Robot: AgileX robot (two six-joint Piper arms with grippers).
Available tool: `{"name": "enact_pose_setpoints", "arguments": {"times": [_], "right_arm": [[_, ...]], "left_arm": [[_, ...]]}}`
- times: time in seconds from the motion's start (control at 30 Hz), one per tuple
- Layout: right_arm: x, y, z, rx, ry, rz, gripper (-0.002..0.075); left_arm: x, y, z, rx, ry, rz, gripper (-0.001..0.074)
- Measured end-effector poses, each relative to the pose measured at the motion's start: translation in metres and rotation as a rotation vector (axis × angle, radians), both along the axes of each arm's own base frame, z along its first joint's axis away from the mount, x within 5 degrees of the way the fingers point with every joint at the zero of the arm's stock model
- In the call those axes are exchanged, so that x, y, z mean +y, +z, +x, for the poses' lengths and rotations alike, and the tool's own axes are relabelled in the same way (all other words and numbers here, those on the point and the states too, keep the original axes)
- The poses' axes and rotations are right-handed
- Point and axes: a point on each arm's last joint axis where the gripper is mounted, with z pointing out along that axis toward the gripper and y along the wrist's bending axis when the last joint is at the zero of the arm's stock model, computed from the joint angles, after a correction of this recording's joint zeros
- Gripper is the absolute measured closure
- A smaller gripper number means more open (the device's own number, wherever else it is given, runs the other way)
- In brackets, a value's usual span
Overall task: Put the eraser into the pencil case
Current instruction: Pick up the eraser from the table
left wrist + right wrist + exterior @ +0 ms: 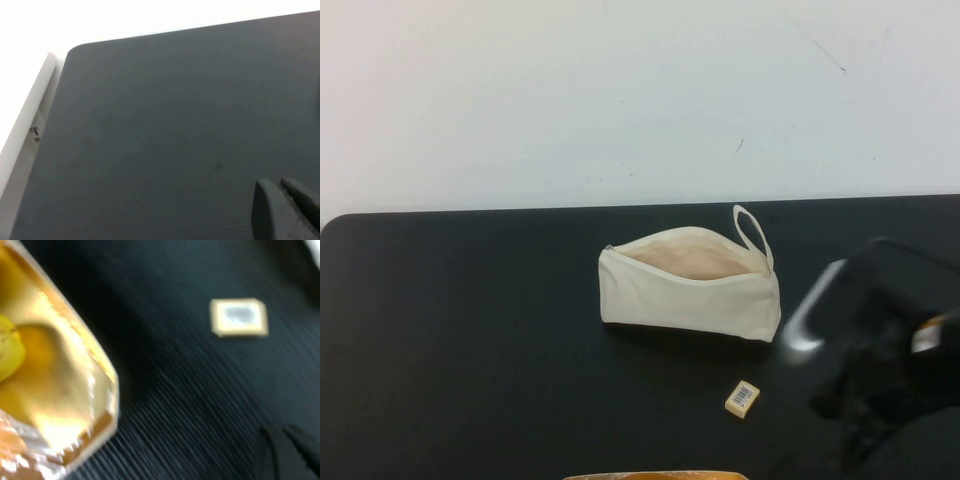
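The pencil case [690, 285], a cream-white pouch, lies mid-table with its zip open, beige lining showing and its loop strap at the right end. The eraser [742, 398], a small tan block with a barcode label, lies on the black table in front of the pouch's right end. It also shows in the right wrist view [239, 317]. My right arm [880, 340] is blurred at the right, right of the eraser. My right gripper [279, 431] is empty, fingers close together, apart from the eraser. My left gripper [277, 184] is shut and empty over bare table, outside the high view.
A shiny yellow-orange open tray lies near the table's front edge, its top just showing in the high view [655, 475]. The black table [470, 330] ends at a white wall behind. The table's left corner and white border [30, 125] show in the left wrist view.
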Motion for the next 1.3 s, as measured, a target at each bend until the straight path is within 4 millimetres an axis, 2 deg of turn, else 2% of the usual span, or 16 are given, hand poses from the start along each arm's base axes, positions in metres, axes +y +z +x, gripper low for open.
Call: {"name": "enact_pose_setpoints", "arguments": {"times": [0.13, 0.2, 0.33, 0.43, 0.5, 0.57, 0.93, 1.13, 1.23, 1.3], "right_arm": [[0.023, -0.012, 0.009, -0.022, 0.068, -0.012, 0.0724], [0.028, -0.017, 0.015, -0.012, 0.061, -0.007, 0.0693], [0.037, -0.025, 0.028, 0.005, 0.057, -0.012, 0.0524], [0.044, -0.028, 0.037, 0.019, 0.044, 0.002, 0.0351], [0.047, -0.030, 0.041, 0.033, 0.035, 0.014, 0.0280], [0.050, -0.032, 0.045, 0.047, 0.032, 0.016, 0.0244], [0.060, -0.070, 0.061, 0.097, 0.020, -0.022, 0.0220], [0.061, -0.081, 0.063, 0.108, 0.013, -0.033, 0.0219], [0.061, -0.085, 0.065, 0.106, 0.020, -0.040, 0.0235], [0.062, -0.086, 0.066, 0.102, 0.022, -0.040, 0.0272]], "left_arm": [[0.000, 0.000, 0.000, 0.000, 0.000, 0.000, 0.0736], [0.000, 0.000, 0.000, 0.000, 0.000, 0.000, 0.0736], [0.000, 0.000, 0.000, 0.000, 0.000, 0.000, 0.0736], [0.000, 0.000, 0.000, 0.000, 0.000, 0.000, 0.0736], [0.000, 0.000, 0.000, 0.000, 0.000, 0.000, 0.0736], [0.000, 0.000, 0.000, 0.000, 0.000, 0.000, 0.0736], [0.000, 0.000, 0.000, 0.000, 0.000, 0.000, 0.0736], [0.000, 0.000, 0.000, 0.000, 0.000, 0.000, 0.0736], [0.000, 0.000, 0.000, 0.000, 0.000, 0.000, 0.0736], [0.000, 0.000, 0.000, 0.000, 0.000, 0.000, 0.0736]]}}
